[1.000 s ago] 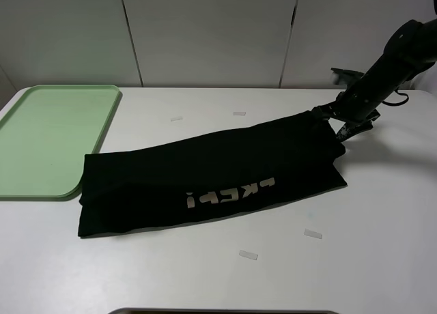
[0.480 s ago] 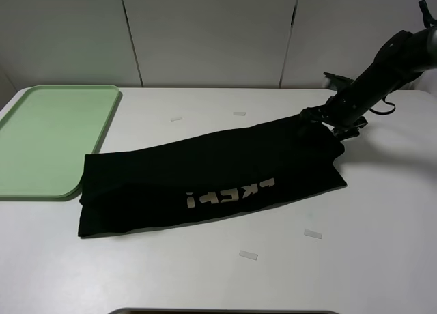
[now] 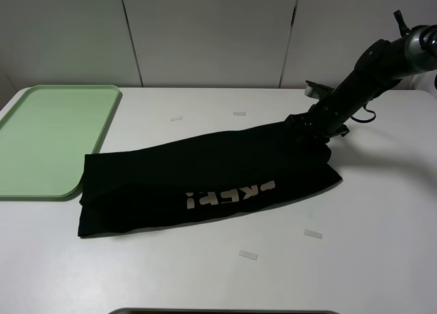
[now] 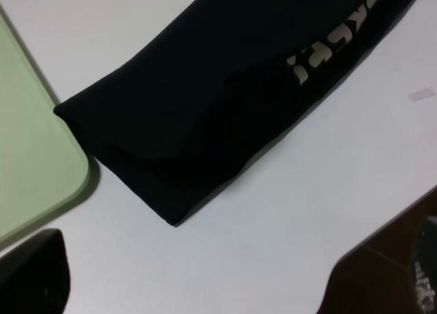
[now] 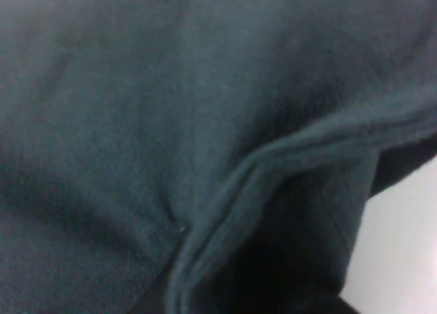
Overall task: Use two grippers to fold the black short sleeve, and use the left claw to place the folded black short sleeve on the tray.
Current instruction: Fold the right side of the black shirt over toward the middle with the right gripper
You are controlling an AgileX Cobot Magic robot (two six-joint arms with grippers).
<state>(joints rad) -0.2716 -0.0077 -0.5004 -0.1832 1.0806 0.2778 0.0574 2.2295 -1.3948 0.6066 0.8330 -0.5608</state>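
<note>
The black short sleeve (image 3: 205, 174) lies on the white table, folded into a long strip with pale letters (image 3: 229, 194) on top. Its left end is beside the green tray (image 3: 48, 136). My right gripper (image 3: 312, 123) is shut on the strip's far right corner and holds it slightly raised. The right wrist view is filled with bunched black fabric (image 5: 136, 123). The left wrist view shows the shirt's left end (image 4: 205, 102) and the tray's corner (image 4: 27, 143). My left gripper (image 4: 225, 287) hangs above the table near that end, with the jaws wide apart and empty. It is out of the high view.
Small bits of white tape lie on the table behind the shirt (image 3: 176, 119) (image 3: 239, 113) and in front of it (image 3: 313, 234) (image 3: 248, 255). A white panelled wall (image 3: 205, 34) stands behind the table. The table's front edge shows in the left wrist view (image 4: 382, 232).
My right gripper has moved left along the back right of the shirt, taking the gripped corner with it. The shirt's right end has drawn in slightly. The rest of the shirt has not moved.
</note>
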